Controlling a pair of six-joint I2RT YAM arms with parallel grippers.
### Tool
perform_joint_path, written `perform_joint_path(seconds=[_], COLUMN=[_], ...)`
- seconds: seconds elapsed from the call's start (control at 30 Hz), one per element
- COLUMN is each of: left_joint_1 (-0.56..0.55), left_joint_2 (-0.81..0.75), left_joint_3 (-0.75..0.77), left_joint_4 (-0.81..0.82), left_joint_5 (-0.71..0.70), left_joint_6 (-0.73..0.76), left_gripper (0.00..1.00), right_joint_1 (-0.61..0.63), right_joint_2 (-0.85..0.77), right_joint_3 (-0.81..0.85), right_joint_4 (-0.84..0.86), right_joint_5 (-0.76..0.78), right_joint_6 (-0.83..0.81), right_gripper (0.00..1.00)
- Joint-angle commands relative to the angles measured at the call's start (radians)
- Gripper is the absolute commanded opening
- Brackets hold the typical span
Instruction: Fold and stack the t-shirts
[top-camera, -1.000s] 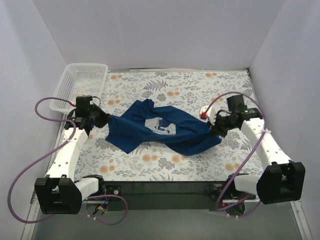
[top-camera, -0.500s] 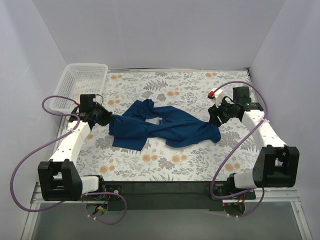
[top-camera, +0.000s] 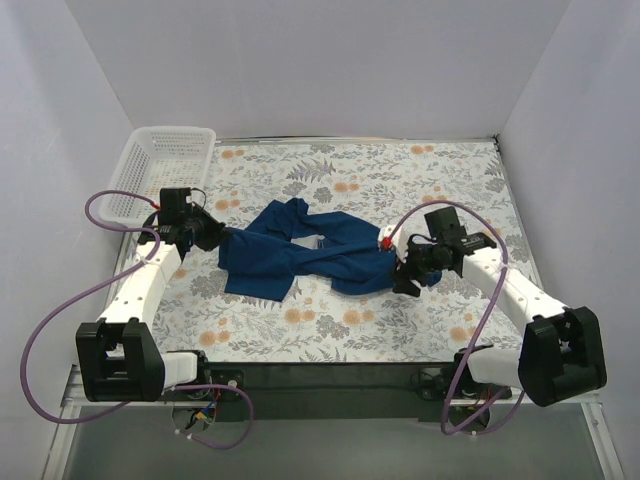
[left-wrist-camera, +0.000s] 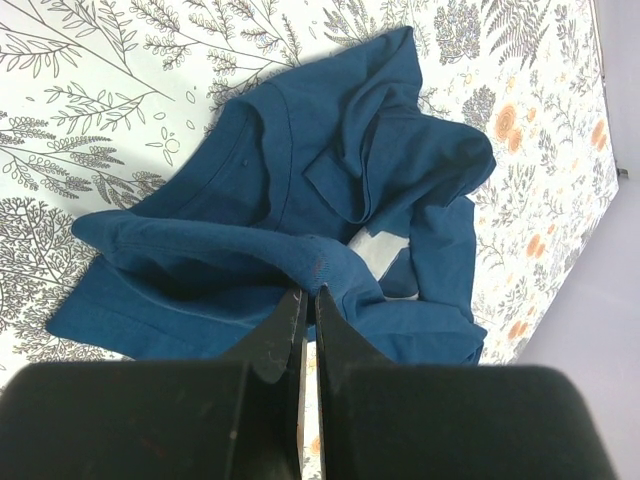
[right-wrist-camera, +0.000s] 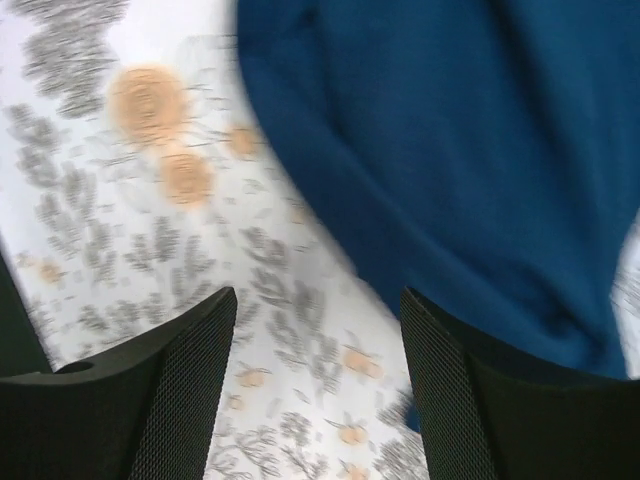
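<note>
- The table (top-camera: 420, 180) is spread with a white cloth printed with grey leaves and orange flowers; a dark strip runs along its near edge.
- Plain pale walls (top-camera: 320, 60) close in the back and both sides.
- A white lattice basket (top-camera: 165, 165) stands at the table's far left corner.
- The navy t-shirt (top-camera: 300, 258) lies crumpled on the middle of the cloth, bunched into a band from left to right, with a patch of light grey print showing among the folds.
- The left gripper (left-wrist-camera: 308, 297) has its fingers pressed together, pinching a raised fold at the shirt's left end.
- The right gripper (right-wrist-camera: 318, 310) has its jaws apart and holds nothing; it hangs over the shirt's right end, where navy cloth meets the floral surface. Its wrist view is blurred.
- Purple cables (top-camera: 45, 335) loop beside each arm.
</note>
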Motion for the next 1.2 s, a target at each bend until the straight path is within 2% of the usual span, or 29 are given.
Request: perform_joint_path(seconds=[0.0, 0.07, 0.27, 0.43, 0.63, 0.93, 1.0, 1.07, 1.1, 1.13, 1.17], left_joint_1=[0.007, 0.007, 0.007, 0.006, 0.007, 0.007, 0.006, 0.038, 0.039, 0.039, 0.039], left_joint_2=[-0.039, -0.046, -0.057, -0.057, -0.065, -0.062, -0.059, -0.06, -0.06, -0.062, -0.065], left_joint_3=[-0.016, -0.014, -0.017, -0.025, -0.051, -0.057, -0.052, -0.048, -0.046, -0.039, -0.034], left_joint_4=[0.01, 0.011, 0.013, 0.016, 0.03, 0.036, 0.034, 0.031, 0.027, 0.025, 0.024], left_joint_5=[0.012, 0.012, 0.018, 0.023, 0.028, 0.038, 0.038, 0.038, 0.038, 0.035, 0.034], left_joint_6=[0.019, 0.02, 0.02, 0.028, 0.026, 0.035, 0.037, 0.04, 0.043, 0.043, 0.045], left_gripper=[0.0, 0.0, 0.0, 0.0, 0.0, 0.0, 0.0, 0.0, 0.0, 0.0, 0.0], right_joint_1=[-0.101, -0.198, -0.298, -0.335, -0.347, -0.345, -0.345, -0.345, -0.345, -0.347, -0.345], right_joint_2=[0.01, 0.058, 0.132, 0.187, 0.25, 0.317, 0.322, 0.313, 0.304, 0.272, 0.253], right_joint_3=[0.101, 0.15, 0.131, 0.138, 0.155, 0.141, 0.144, 0.147, 0.147, 0.147, 0.153], right_joint_4=[0.147, 0.146, 0.153, 0.175, 0.169, 0.184, 0.187, 0.186, 0.183, 0.181, 0.178], right_joint_5=[0.139, 0.128, 0.159, 0.203, 0.257, 0.259, 0.257, 0.251, 0.25, 0.248, 0.25], right_joint_6=[0.109, 0.19, 0.288, 0.347, 0.337, 0.336, 0.336, 0.336, 0.333, 0.33, 0.327], right_gripper=[0.61, 0.57, 0.47, 0.44, 0.44, 0.42, 0.38, 0.24, 0.09, 0.02, 0.01])
